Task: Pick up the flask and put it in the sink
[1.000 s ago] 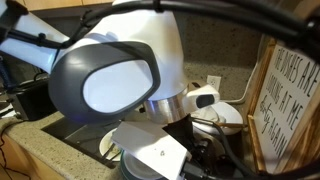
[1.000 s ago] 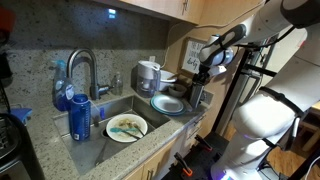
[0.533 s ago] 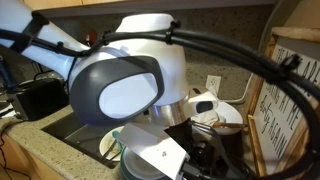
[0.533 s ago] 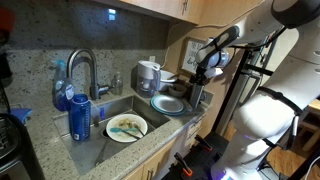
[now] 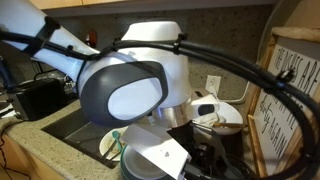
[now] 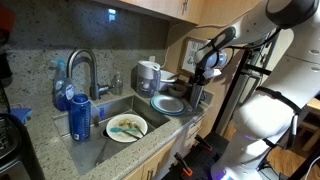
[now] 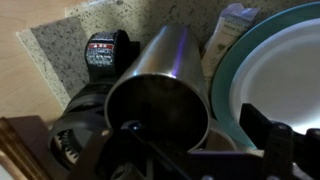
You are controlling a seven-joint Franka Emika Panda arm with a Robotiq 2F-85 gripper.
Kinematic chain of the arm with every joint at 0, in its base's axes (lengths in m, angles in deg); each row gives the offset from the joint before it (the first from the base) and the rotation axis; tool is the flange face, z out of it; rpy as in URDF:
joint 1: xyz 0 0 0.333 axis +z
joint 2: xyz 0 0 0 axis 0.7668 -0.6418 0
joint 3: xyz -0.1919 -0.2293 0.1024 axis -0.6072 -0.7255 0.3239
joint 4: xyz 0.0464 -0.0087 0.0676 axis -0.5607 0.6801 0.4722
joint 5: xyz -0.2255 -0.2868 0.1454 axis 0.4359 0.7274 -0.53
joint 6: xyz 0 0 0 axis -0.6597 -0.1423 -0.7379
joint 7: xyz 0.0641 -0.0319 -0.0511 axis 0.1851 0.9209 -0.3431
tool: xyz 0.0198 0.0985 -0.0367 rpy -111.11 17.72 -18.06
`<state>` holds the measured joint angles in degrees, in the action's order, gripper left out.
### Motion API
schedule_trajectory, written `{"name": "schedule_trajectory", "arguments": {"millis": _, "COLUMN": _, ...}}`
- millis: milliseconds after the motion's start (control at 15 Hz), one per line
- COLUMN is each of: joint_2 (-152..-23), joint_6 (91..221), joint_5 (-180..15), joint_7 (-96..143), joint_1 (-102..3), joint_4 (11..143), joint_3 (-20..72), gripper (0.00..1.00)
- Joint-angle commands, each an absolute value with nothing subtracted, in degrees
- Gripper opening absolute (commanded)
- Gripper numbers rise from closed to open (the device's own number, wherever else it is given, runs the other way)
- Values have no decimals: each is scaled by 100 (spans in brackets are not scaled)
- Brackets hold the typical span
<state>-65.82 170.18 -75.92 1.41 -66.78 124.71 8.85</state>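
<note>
Flask (image 7: pixel 160 95), one, beside one teal plate (image 7: pixel 268 60).

granite counter (image 6: pixel 45 140) | wood cabinets (image 6: pixel 150 8) overhead | wall outlet (image 5: pixel 213 83) | dim light

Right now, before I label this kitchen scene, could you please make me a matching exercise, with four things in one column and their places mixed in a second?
Things:
1. tall blue bottle
2. white plate with food scraps
3. black wristwatch
4. shiny steel flask

Places:
a. lying flat on the speckled counter
b. standing beside the teal-rimmed plate
c. flat in the sink
d. upright in the sink

Pairs: 1-d, 2-c, 3-a, 4-b.
</note>
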Motion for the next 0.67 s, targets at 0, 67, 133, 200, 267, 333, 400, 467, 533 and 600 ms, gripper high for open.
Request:
{"name": "schedule_trajectory", "arguments": {"millis": 0, "joint_2": -6654, "joint_6": 17091, "joint_5": -7744, "joint_7": -30, "joint_1": -6730, "joint_4": 12392, "joint_3": 912, "gripper": 58}}
{"name": "schedule_trajectory", "arguments": {"millis": 67, "joint_2": -6647, "joint_6": 17085, "joint_5": -7734, "joint_7": -33, "joint_1": -6736, "joint_4": 12396, "joint_3": 909, "gripper": 51}}
{"name": "schedule_trajectory", "arguments": {"millis": 133, "joint_2": -6643, "joint_6": 17084, "joint_5": -7732, "joint_7": -37, "joint_1": -6739, "joint_4": 12399, "joint_3": 909, "gripper": 42}}
{"name": "schedule_trajectory", "arguments": {"millis": 200, "joint_2": -6640, "joint_6": 17080, "joint_5": -7725, "joint_7": -37, "joint_1": -6743, "joint_4": 12402, "joint_3": 907, "gripper": 35}}
{"name": "schedule_trajectory", "arguments": {"millis": 267, "joint_2": -6641, "joint_6": 17067, "joint_5": -7720, "joint_7": -42, "joint_1": -6745, "joint_4": 12398, "joint_3": 906, "gripper": 27}}
{"name": "schedule_trajectory", "arguments": {"millis": 333, "joint_2": -6637, "joint_6": 17059, "joint_5": -7694, "joint_7": -27, "joint_1": -6751, "joint_4": 12398, "joint_3": 908, "gripper": 20}}
{"name": "schedule_trajectory", "arguments": {"millis": 400, "joint_2": -6635, "joint_6": 17047, "joint_5": -7650, "joint_7": 16, "joint_1": -6761, "joint_4": 12392, "joint_3": 914, "gripper": 13}}
{"name": "schedule_trajectory", "arguments": {"millis": 467, "joint_2": -6631, "joint_6": 17015, "joint_5": -7568, "joint_7": 75, "joint_1": -6775, "joint_4": 12384, "joint_3": 925, "gripper": 5}}
{"name": "schedule_trajectory", "arguments": {"millis": 533, "joint_2": -6634, "joint_6": 16981, "joint_5": -7521, "joint_7": 119, "joint_1": -6783, "joint_4": 12372, "joint_3": 931, "gripper": 3}}
{"name": "schedule_trajectory", "arguments": {"millis": 600, "joint_2": -6624, "joint_6": 16939, "joint_5": -7518, "joint_7": 119, "joint_1": -6784, "joint_4": 12367, "joint_3": 933, "gripper": 1}}
